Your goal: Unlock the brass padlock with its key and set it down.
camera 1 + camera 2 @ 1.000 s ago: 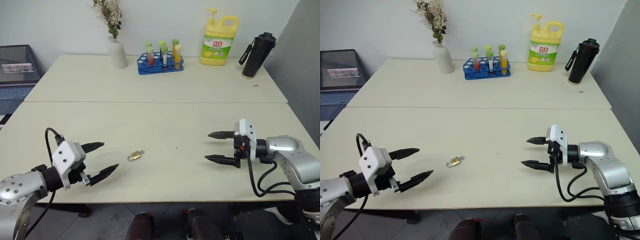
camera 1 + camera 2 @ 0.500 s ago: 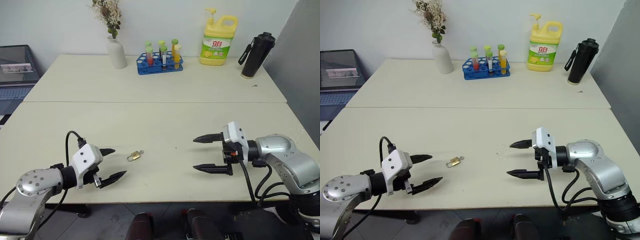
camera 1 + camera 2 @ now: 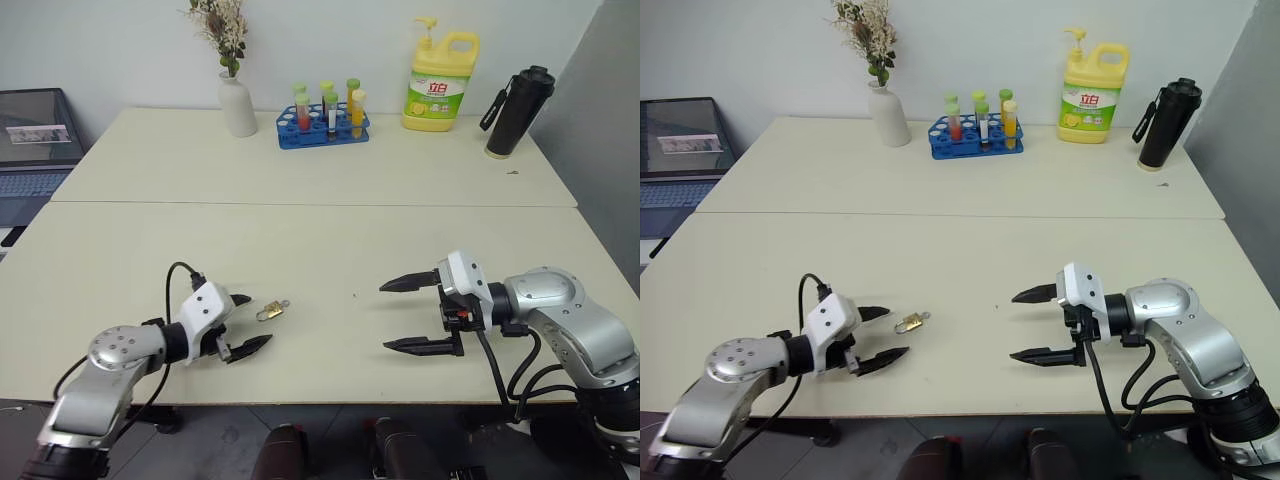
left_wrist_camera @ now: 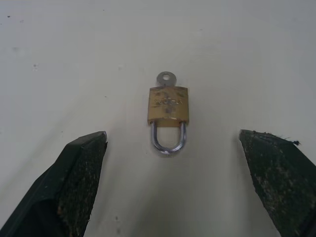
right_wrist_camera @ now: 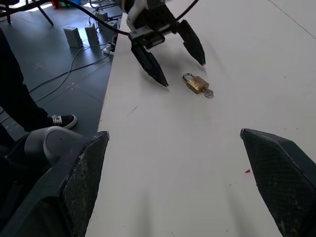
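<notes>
Near the front edge of the table (image 3: 420,180), left of its middle: the brass padlock (image 3: 266,313) is laid flat, shackle closed and turned toward the left gripper (image 3: 243,323). The key (image 4: 166,79) is seated in the far end of the body, only its ring head being seen.

Left gripper: jaws spread wide, nothing held, tips just short of the padlock, which is framed between them in the wrist view.

Right gripper (image 3: 410,314): jaws likewise spread, empty, well apart from the padlock toward the right.

Risks, as judged: the lock may be pushed or spun across the smooth table if one finger (image 4: 79,170) lands first. The key may be knocked out or bent by a clumsy pinch. The small body may slip from the broad pads.
</notes>
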{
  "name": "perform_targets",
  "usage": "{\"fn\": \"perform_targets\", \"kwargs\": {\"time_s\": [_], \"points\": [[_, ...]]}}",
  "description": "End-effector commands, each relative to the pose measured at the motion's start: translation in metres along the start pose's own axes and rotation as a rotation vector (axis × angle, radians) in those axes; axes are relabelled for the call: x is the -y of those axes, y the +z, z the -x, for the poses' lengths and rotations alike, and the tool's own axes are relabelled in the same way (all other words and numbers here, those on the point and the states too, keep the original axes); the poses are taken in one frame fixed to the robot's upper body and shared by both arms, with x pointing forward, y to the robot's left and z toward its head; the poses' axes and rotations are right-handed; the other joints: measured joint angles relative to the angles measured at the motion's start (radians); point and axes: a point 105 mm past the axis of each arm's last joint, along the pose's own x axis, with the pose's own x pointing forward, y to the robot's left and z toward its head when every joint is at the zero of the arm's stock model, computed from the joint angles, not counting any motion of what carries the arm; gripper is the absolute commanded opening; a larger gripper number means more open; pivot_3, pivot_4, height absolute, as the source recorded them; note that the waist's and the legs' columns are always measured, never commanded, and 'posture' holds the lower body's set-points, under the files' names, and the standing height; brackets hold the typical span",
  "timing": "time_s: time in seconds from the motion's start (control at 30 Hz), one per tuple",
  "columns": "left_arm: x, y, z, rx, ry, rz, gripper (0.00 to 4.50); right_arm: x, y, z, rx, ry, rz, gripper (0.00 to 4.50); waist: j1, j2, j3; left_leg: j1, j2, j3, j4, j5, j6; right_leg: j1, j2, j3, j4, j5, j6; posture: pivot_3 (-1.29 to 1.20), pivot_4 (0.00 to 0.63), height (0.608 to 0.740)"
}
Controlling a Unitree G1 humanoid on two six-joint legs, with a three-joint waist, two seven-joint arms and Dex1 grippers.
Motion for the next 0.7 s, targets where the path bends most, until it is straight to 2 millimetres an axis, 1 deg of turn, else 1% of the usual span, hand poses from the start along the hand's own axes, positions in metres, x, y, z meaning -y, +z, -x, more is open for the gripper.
{"fn": "perform_targets", "kwargs": {"time_s": [0.03, 0.2, 0.37, 0.47, 0.5, 0.63, 0.7], "points": [[-0.005, 0.001, -0.008, -0.015, 0.011, -0.018, 4.50, -0.001, 0.011, 0.000, 0.003, 0.002, 0.049, 4.47, 0.000, 0.000, 0.000, 0.000, 0.000, 0.000, 0.000, 0.000, 0.000, 0.000, 0.000, 0.000, 0.000, 0.000, 0.000, 0.00, 0.150, 0.740], [-0.008, 0.000, -0.018, -0.026, -0.001, -0.034, 4.50, 0.000, 0.013, -0.001, 0.001, -0.002, 0.048, 4.47, 0.000, 0.000, 0.000, 0.000, 0.000, 0.000, 0.000, 0.000, 0.000, 0.000, 0.000, 0.000, 0.000, 0.000, 0.000, 0.00, 0.150, 0.740], [-0.004, -0.003, -0.019, -0.047, -0.043, -0.020, 4.50, 0.000, 0.015, -0.001, 0.001, -0.008, 0.047, 4.47, 0.000, 0.000, 0.000, 0.001, 0.000, 0.000, 0.000, 0.000, 0.000, 0.001, 0.000, 0.000, 0.000, 0.000, 0.000, 0.00, 0.150, 0.740], [0.001, -0.009, -0.016, -0.084, -0.073, -0.002, 3.92, 0.001, 0.016, -0.001, 0.002, -0.012, 0.047, 4.50, 0.000, 0.000, 0.000, 0.001, 0.000, 0.000, 0.000, 0.000, 0.000, 0.001, 0.000, 0.000, 0.000, 0.000, 0.000, 0.00, 0.150, 0.740], [0.002, -0.011, -0.016, -0.098, -0.080, 0.004, 3.53, 0.001, 0.016, -0.001, 0.002, -0.014, 0.047, 4.50, -0.001, 0.000, 0.000, 0.001, 0.000, 0.000, 0.000, 0.000, 0.000, 0.001, 0.000, 0.000, 0.000, 0.000, 0.000, 0.00, 0.150, 0.740], [0.002, -0.015, -0.016, -0.127, -0.082, 0.016, 2.23, 0.003, 0.017, -0.002, 0.004, -0.017, 0.050, 4.50, -0.001, 0.000, -0.001, 0.002, 0.000, 0.000, 0.000, 0.000, 0.000, 0.001, 0.000, 0.000, 0.000, 0.000, 0.000, 0.00, 0.150, 0.740], [0.003, -0.017, -0.017, -0.139, -0.081, 0.018, 1.48, 0.004, 0.017, -0.002, 0.005, -0.016, 0.052, 4.50, -0.001, 0.001, -0.001, 0.002, 0.000, -0.001, 0.000, 0.000, 0.000, 0.002, 0.000, 0.000, 0.001, 0.000, 0.000, 0.00, 0.150, 0.740]]}}
